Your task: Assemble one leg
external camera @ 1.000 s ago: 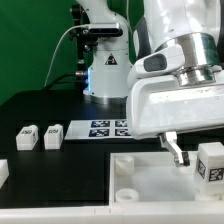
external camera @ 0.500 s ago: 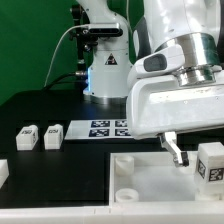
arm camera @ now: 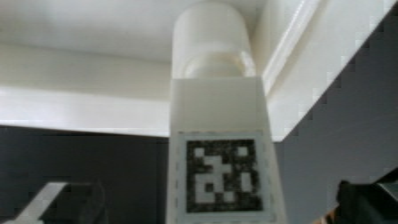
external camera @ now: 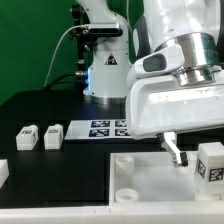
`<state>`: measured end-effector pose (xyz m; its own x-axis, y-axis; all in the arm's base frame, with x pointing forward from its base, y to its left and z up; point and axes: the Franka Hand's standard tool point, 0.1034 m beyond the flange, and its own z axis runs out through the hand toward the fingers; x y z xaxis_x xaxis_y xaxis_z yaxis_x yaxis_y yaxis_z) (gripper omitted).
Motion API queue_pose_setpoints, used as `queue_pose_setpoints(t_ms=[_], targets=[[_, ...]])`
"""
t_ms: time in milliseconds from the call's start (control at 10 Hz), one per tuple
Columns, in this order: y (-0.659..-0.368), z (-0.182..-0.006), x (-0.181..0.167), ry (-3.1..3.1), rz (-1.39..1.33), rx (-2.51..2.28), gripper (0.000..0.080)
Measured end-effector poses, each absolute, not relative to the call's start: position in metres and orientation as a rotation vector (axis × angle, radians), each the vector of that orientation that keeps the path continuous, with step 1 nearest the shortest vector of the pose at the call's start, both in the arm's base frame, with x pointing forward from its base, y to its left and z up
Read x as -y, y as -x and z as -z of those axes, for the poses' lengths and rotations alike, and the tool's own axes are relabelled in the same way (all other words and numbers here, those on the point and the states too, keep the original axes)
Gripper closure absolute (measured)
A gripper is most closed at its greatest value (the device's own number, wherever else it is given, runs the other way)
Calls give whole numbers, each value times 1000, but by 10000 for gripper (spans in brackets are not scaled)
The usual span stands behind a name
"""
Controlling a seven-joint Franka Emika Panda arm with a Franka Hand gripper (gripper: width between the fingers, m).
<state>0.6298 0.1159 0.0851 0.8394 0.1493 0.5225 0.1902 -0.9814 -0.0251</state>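
Note:
One leg (external camera: 210, 163), a small white block with a black-and-white tag, stands at the exterior view's right edge over the big white panel (external camera: 140, 178). My gripper (external camera: 205, 152) is around it; one dark finger (external camera: 176, 152) shows beside it with a gap. In the wrist view the same leg (arm camera: 221, 150) runs up the middle, its rounded end against the panel (arm camera: 71, 80). My gripper (arm camera: 214, 205) is open, and both fingertips stand clear of the leg's sides. Two more legs (external camera: 27, 137) (external camera: 52, 135) lie on the black table at the left.
The marker board (external camera: 104, 127) lies flat behind the panel. Another white block (external camera: 3, 171) sits at the exterior view's left edge. The robot base (external camera: 103, 60) with cables stands at the back. The panel has a round socket (external camera: 127, 193) near its front corner.

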Motion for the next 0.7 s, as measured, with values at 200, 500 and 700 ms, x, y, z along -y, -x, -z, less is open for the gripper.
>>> queue_pose_setpoints(t_ms=[200,500,700], targets=[[-629,-86,-115,2979,650,280,150],[-623,-88,-119,3024,195,301,150],[-622,-92,-119,3022,-148,313,150]])
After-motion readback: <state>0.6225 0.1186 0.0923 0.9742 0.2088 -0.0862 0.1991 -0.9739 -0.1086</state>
